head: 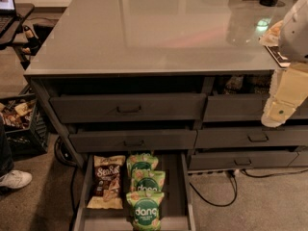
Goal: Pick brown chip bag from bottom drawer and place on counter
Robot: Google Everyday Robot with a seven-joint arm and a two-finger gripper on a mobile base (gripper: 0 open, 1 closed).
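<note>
1. The shiny grey counter (159, 28) fills the top; brown carpet (260, 203) lies below.
2. My gripper (278, 107) hangs at the right edge, by the drawer fronts (130, 107). It is open, not gripping.
3. The brown chip bag (107, 181) lies in the bottom drawer (174, 191), lower left, beside green dang bags (145, 211), far from my gripper.

Brown chip bag (107, 181) flat, left in bottom drawer (179, 189); gripper (284, 100) at right beside counter (159, 28)
</note>
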